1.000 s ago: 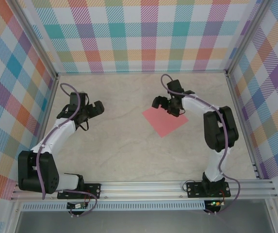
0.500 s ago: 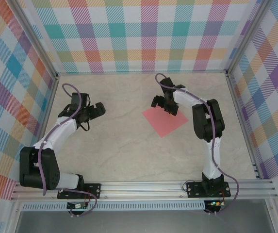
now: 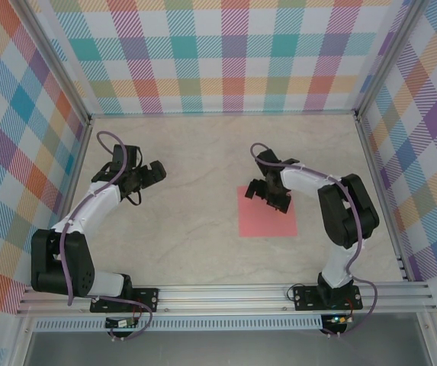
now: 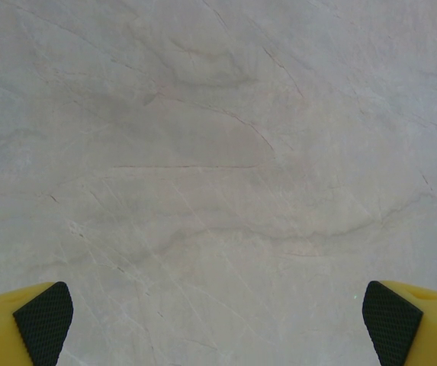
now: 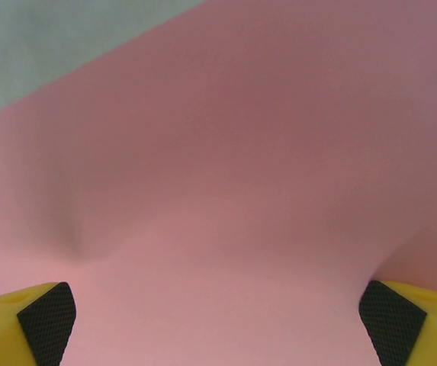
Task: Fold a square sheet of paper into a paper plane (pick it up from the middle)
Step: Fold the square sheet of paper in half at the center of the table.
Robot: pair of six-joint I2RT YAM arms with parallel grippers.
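The right pincer (image 3: pixel 268 195) hangs with its jaws wide apart and clamped on nothing. The square sheet of paper (image 3: pixel 268 219) lies on the table (image 3: pixel 195 221) directly beneath it, reaching out from under it toward the arm bases. From the wrist, pink paper spans the gap between its 2 black pads (image 5: pixel 46 320). The left pincer (image 3: pixel 148 174), jaws also spread wide, hovers over marbled table, with the sheet well off to its right.

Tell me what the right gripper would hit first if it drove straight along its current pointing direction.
The square sheet of paper. The right gripper points down at it with open jaws, and pink spans the whole gap between them. The table lies beneath. They may be touching; depth is unclear.
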